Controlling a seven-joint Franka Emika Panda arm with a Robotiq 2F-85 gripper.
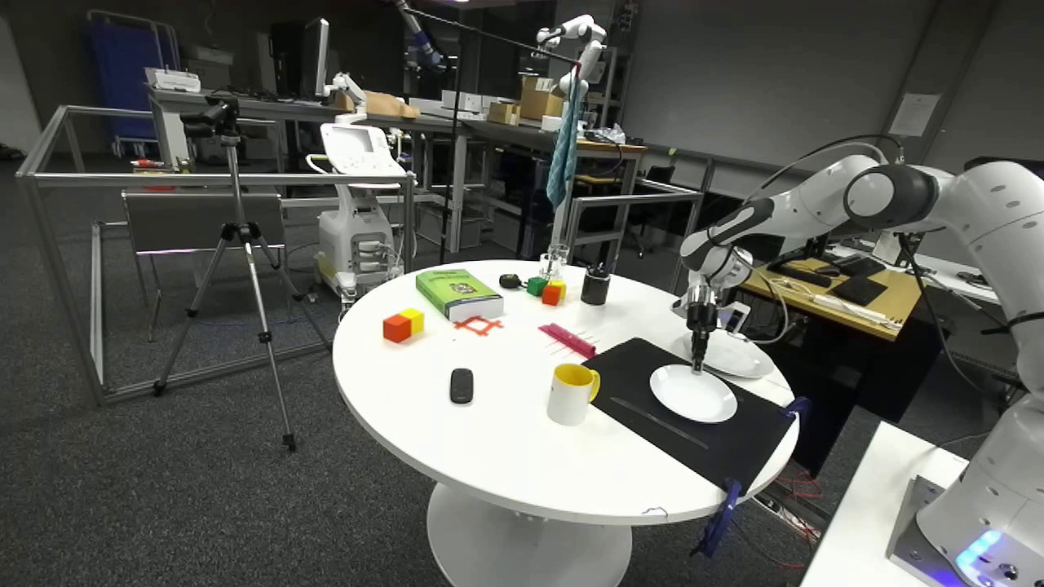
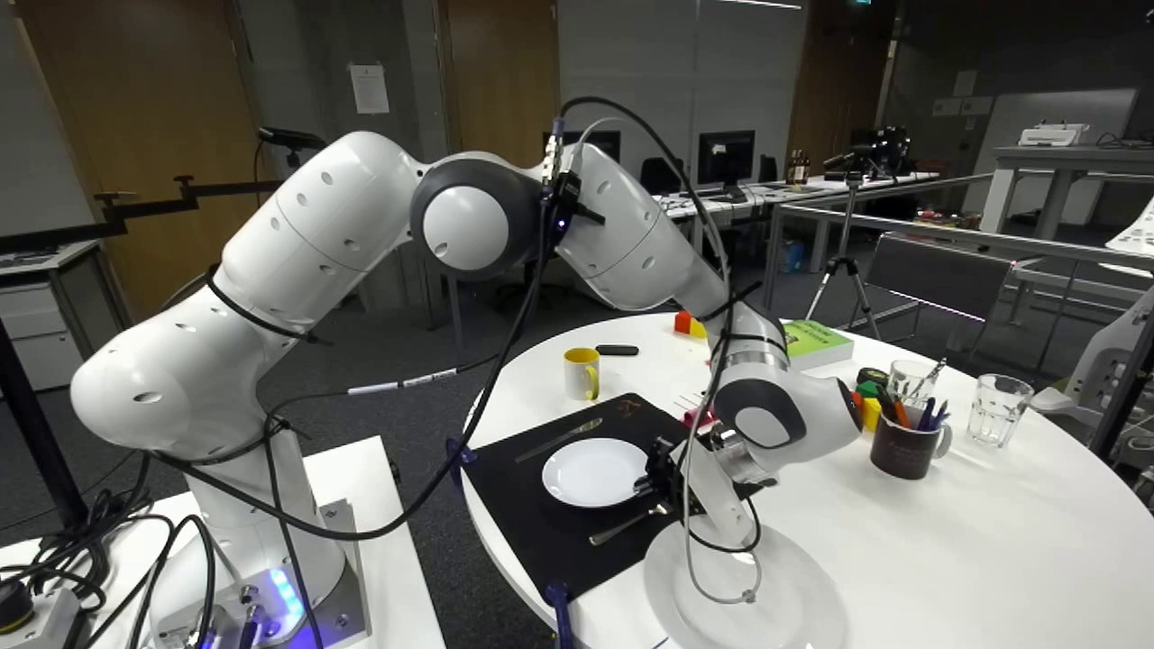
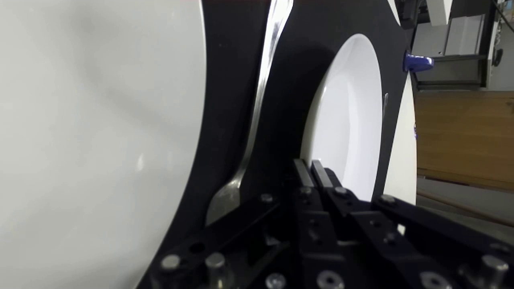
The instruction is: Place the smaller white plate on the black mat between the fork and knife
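The smaller white plate [image 1: 693, 394] lies flat over the black mat [image 1: 636, 359] in both exterior views. On its two sides are the knife [image 2: 559, 440] and the fork [image 2: 622, 527]. My gripper [image 3: 308, 162] is shut on the plate's near rim, one finger on each side of the edge. In the wrist view the smaller white plate [image 3: 353, 108] looks tilted, and a dark shadow falls on the mat beside it. Whether its underside touches the mat everywhere, I cannot tell. The fork [image 3: 259, 100] runs alongside, its head partly hidden behind my gripper; only a tip of the knife [image 3: 385, 103] shows.
A larger white plate [image 2: 757, 595] stands beside the mat on the fork's side. Near the knife's side is a yellow-lined cup [image 1: 568, 399]. Blue clamps [image 1: 719, 522] grip the table edge. A pen mug [image 2: 909, 446], glasses [image 2: 999, 410] and a green book [image 1: 458, 293] are farther off.
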